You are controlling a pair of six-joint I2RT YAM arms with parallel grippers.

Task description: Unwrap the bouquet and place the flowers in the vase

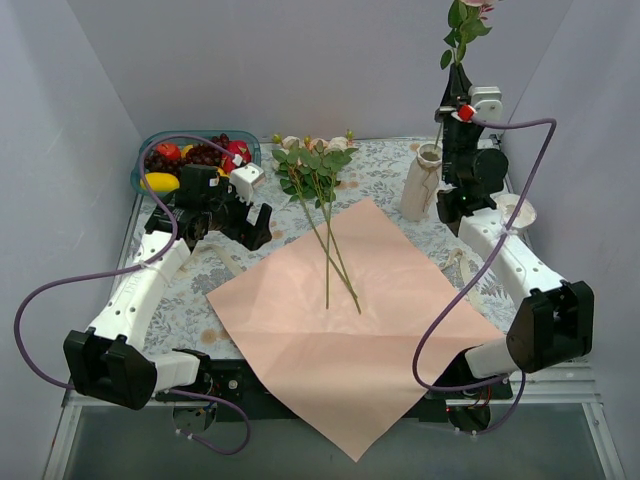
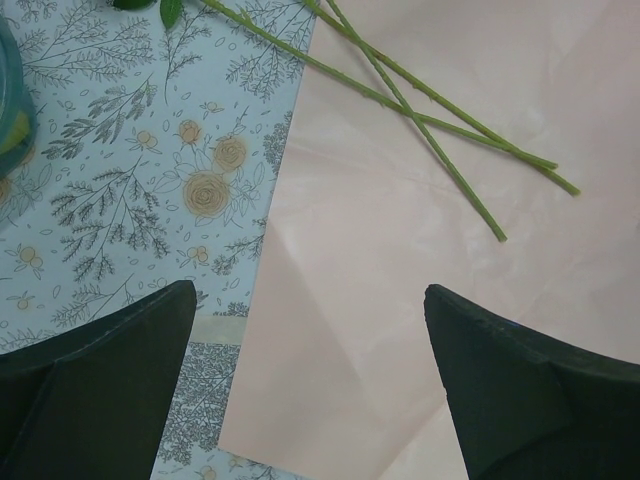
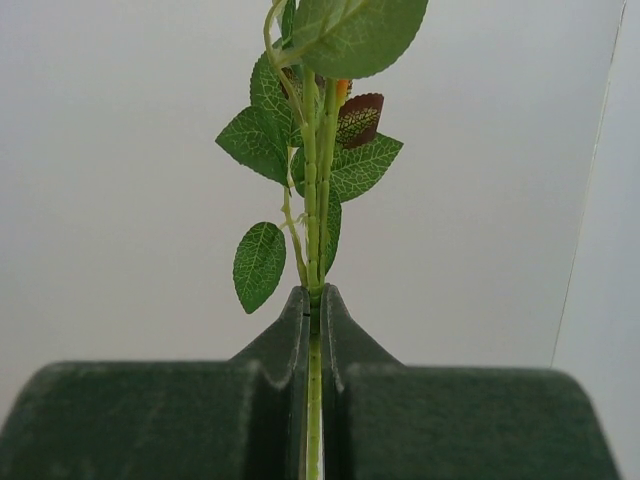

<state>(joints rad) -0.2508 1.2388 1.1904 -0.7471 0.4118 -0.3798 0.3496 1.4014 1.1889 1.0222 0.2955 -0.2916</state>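
The right end effector (image 1: 458, 80) is raised high over the far right corner of the table (image 1: 380, 168), fingers pointing up and pressed together on the stem of a single rose (image 1: 462, 30). In the right wrist view the green stem runs straight between the two closed fingers, with leaves fanning out above them. The rose's long axis is upright, bloom at the top. Its lower part shows below the end effector.

The vase (image 1: 422, 182) stands upright on the table, below this end effector and a little toward the left arm's side, its narrow mouth facing up. The right arm is much the nearer arm to it. The stem's lower end is already in that mouth and probably has to be lowered further along the same upright axis.

The left end effector (image 1: 255, 222) hovers spread wide and empty over the left edge of the pink paper sheet (image 1: 340, 320). The remaining flowers (image 1: 328, 255) lie flat on the sheet just beside it, stems pointing toward the arms and blooms at the far end.
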